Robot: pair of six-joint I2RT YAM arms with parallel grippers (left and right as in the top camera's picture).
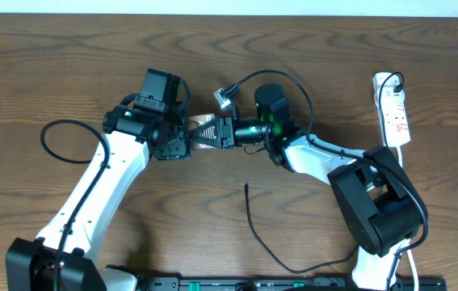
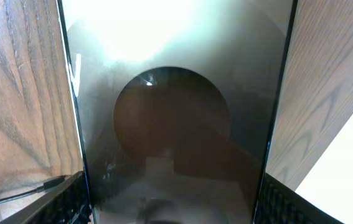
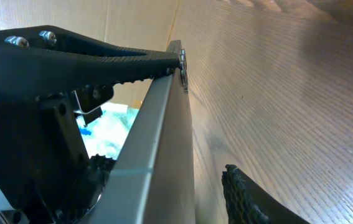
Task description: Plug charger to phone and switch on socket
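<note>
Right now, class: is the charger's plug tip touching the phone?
Apart. The overhead view shows the plug tip lying on the table, with bare wood between it and the phone.

Left gripper [image 1: 190, 134] clamped, right gripper [image 1: 217, 132] parted, tips nearly together.

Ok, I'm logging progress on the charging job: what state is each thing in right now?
phone: gripped by left end effector.
charger: loose on table, tip not in phone.
socket: switch position unreadable.
left end effector: shut on phone.
right end effector: open around phone.
</note>
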